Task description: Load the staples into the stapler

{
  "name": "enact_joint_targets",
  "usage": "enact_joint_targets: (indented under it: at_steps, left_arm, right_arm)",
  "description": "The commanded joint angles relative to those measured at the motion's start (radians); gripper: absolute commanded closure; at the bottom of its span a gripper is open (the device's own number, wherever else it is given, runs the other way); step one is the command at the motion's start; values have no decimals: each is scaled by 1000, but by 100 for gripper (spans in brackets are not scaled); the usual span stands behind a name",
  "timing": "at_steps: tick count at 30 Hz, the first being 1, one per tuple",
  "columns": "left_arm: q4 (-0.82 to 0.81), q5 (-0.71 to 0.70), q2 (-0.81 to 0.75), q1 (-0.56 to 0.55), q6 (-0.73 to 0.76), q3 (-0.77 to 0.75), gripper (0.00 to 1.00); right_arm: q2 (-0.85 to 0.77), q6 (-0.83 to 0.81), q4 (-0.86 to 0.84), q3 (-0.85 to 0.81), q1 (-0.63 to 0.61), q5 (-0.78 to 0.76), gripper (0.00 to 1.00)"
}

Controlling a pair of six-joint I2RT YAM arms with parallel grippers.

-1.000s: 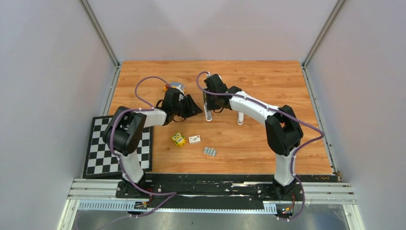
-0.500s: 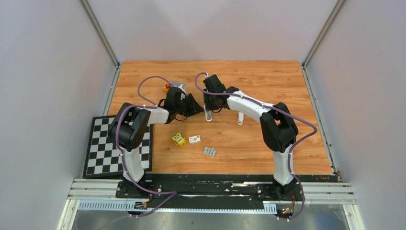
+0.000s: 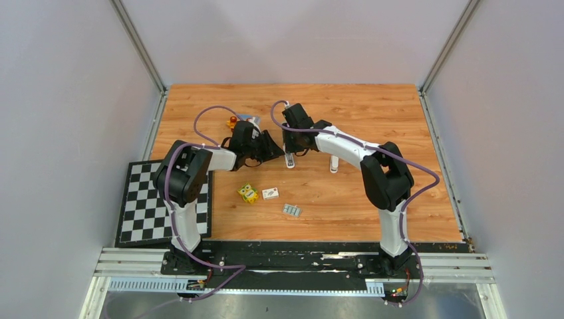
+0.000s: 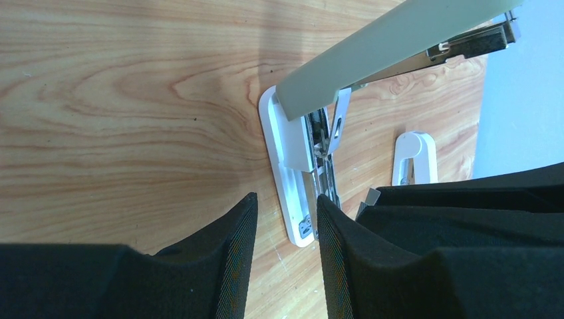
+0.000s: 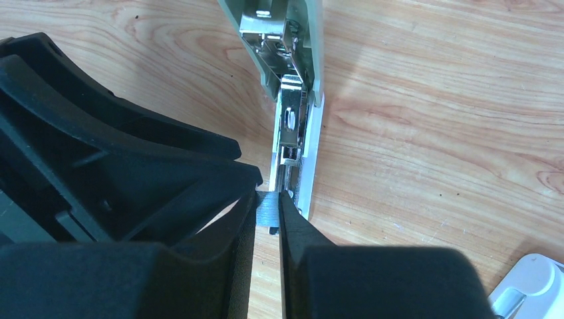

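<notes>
Sliding right since a second ago, the left gripper now sits closer to the stapler. Its fingers are parted, the stapler's white base showing between them. The right gripper is clamped on the staples, a grey ridged strip held right at the near end of the stapler's open metal channel, lid tipped up. Spare staples lie on the table, nearer the arm bases and well apart.
</notes>
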State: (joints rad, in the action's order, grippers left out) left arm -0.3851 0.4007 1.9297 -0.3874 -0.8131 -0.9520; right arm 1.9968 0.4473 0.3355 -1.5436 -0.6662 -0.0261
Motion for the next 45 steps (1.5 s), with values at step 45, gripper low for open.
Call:
enact_joint_targets:
  at_steps: [45]
  left_arm:
    - [-33,28,41,5,5,-37,60]
  right_arm:
    - [26,-20,-6,45,12,-14,84]
